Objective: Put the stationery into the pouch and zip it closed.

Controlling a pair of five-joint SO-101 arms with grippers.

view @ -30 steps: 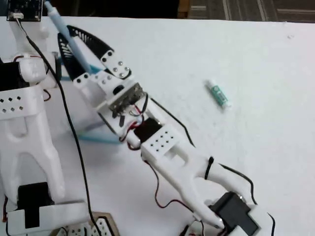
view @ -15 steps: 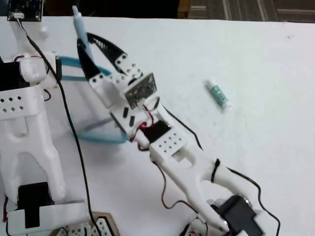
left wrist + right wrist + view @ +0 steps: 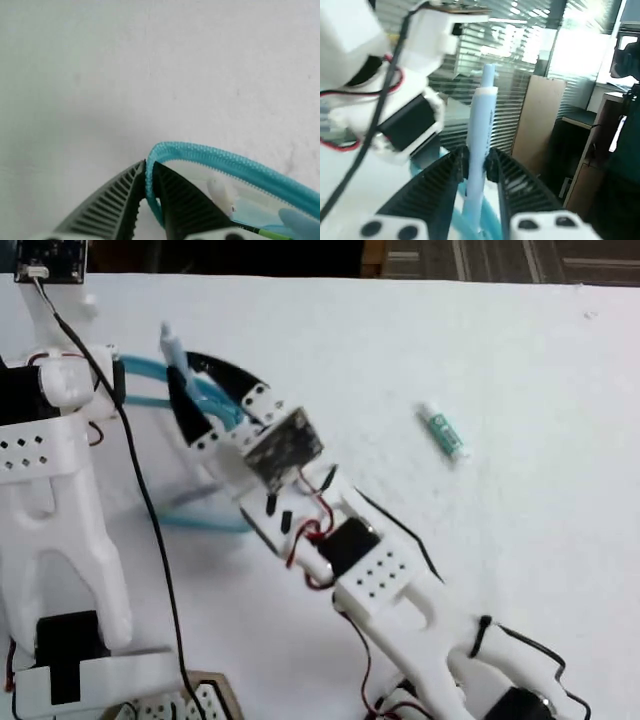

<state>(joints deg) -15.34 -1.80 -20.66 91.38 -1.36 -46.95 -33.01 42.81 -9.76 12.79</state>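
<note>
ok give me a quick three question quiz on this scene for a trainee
1. True or false: the left end effector is shut on the pouch rim.
2. What does the right end effector hold? A) a ruler B) a pen C) nothing
3. Fill in: the tube lies on the ____, outside the pouch.

Key: 1 true; 2 B; 3 table
</note>
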